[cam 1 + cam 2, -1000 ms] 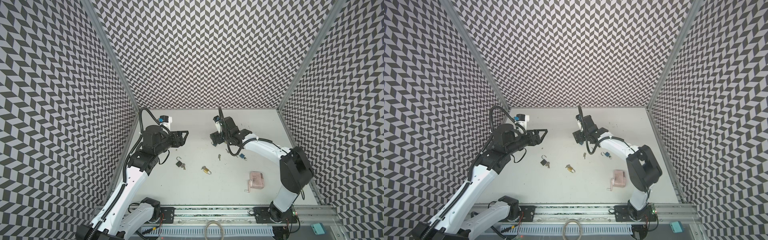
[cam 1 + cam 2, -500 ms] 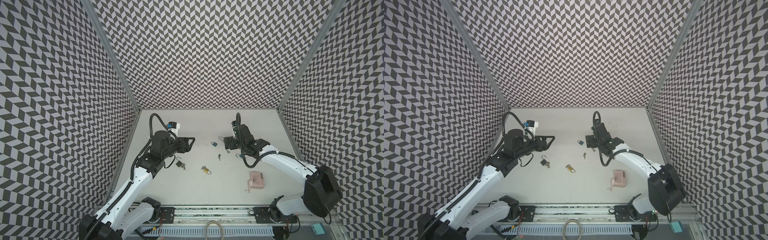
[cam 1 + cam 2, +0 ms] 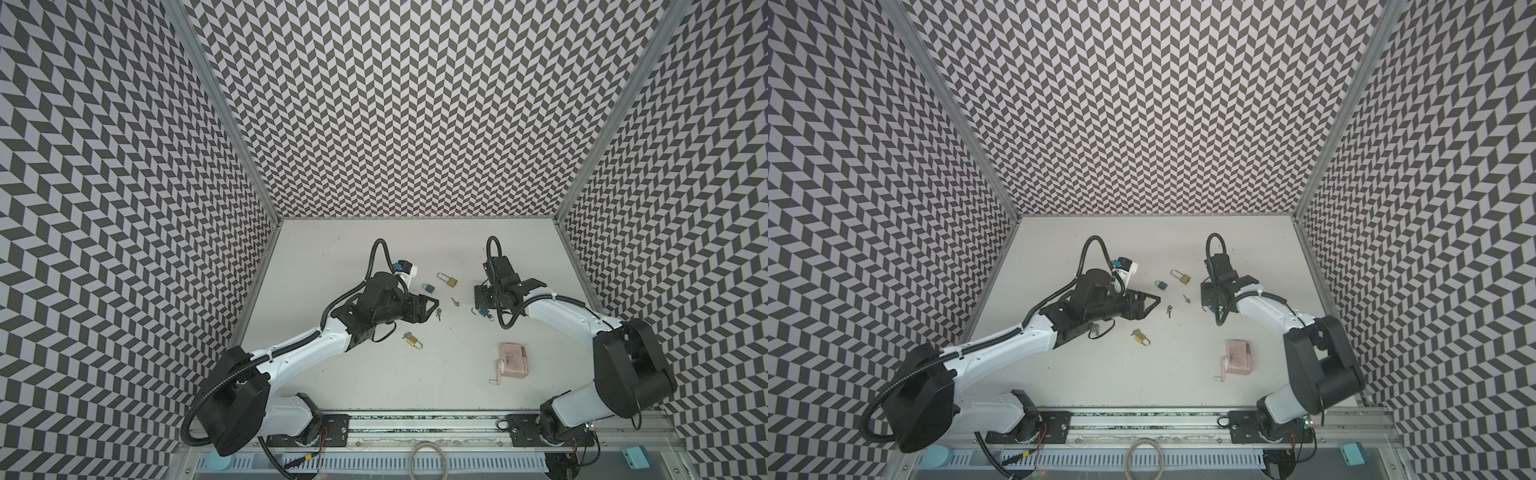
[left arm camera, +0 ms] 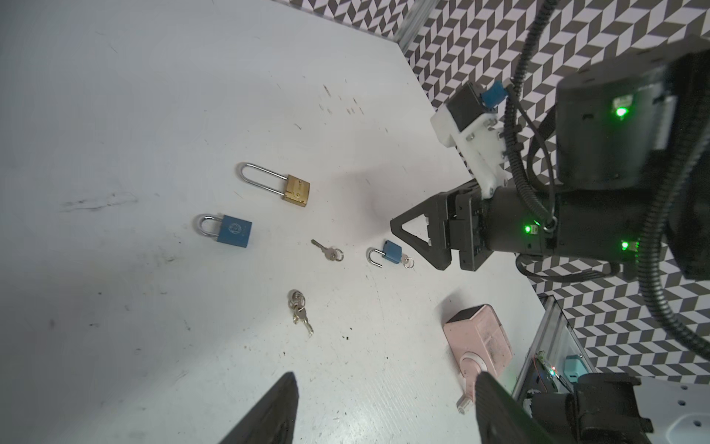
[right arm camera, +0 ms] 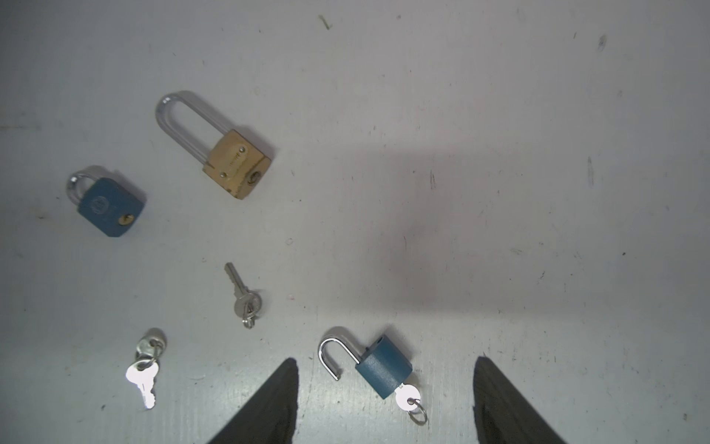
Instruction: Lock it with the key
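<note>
A matte white table point(image 3: 332, 249), scuffed with dark marks, is enclosed by walls point(image 3: 395, 104) papered in a black-and-white chevron pattern.

From the left edge a white-and-black arm is stretched toward the table's middle. The left gripper point(image 4: 384, 378) is spread wide and empty: its dark, wedge-shaped fingers point(image 4: 282, 407) hang over bare table, and nothing is touched.

Toward the front edge a small brass padlock point(image 3: 412, 341) is laid flat with a key at its base; whether that key is inserted cannot be told.

Around the middle, four metal pieces are scattered apart from one another:
- a blue padlock point(image 5: 109, 209), squarish, with its short steel shackle closed
- a bunch of keys point(image 5: 146, 365) on a ring
- a long-shackled brass padlock point(image 5: 236, 169), blocky, with a tall closed steel loop
- a single key point(image 5: 244, 294), silver

Just right of the middle, about halfway between the far and front edges, the small blue padlock point(image 5: 384, 371) is laid flat. Its curved steel shackle is swung open, and a silver key point(image 5: 407, 398) with a ring is seated in its base.

The right gripper point(image 5: 385, 360) is held directly over this padlock with its jaws parted. The lock is framed between the two black fingers, but it is not grasped and no contact is seen.

Toward the front right corner a pink box point(image 3: 514, 360) is set down, smooth and rounded, with a small handle at one side.
</note>
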Motion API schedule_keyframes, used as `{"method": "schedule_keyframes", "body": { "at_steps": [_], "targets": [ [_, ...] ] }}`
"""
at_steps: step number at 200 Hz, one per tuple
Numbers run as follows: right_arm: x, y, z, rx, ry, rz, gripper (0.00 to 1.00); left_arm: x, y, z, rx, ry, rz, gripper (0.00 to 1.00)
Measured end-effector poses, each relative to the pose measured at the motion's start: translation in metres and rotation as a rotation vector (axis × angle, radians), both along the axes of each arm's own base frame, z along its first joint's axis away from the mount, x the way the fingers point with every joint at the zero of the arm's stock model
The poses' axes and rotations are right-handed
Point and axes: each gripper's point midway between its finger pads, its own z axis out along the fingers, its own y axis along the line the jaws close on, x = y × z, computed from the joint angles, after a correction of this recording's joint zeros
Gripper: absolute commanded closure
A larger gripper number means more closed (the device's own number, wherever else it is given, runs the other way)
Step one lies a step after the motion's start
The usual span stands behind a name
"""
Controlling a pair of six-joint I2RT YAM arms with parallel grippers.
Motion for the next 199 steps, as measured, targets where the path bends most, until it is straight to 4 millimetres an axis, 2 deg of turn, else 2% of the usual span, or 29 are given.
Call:
{"method": "schedule_keyframes", "body": {
  "at_steps": [35, 64, 108, 157, 199],
  "targets": [
    [0.004, 0.0, -0.028, 0.031, 0.099, 0.008, 0.42, -0.004, -0.012, 0.009, -0.04, -0.027, -0.033, 0.27],
    [0.005, 0.006, -0.039, 0.051, 0.139, 0.03, 0.43, -0.012, -0.022, 0.015, -0.064, -0.048, -0.07, 0.27],
    [0.0, 0.013, -0.043, 0.084, 0.162, 0.048, 0.44, -0.019, -0.031, 0.012, -0.065, -0.047, -0.102, 0.27],
    [-0.018, 0.022, -0.045, 0.097, 0.184, 0.073, 0.44, -0.019, -0.032, 0.014, -0.07, -0.052, -0.102, 0.28],
    [-0.032, 0.03, -0.045, 0.084, 0.201, 0.095, 0.51, -0.019, -0.032, 0.014, -0.07, -0.052, -0.102, 0.28]
  ]
}}
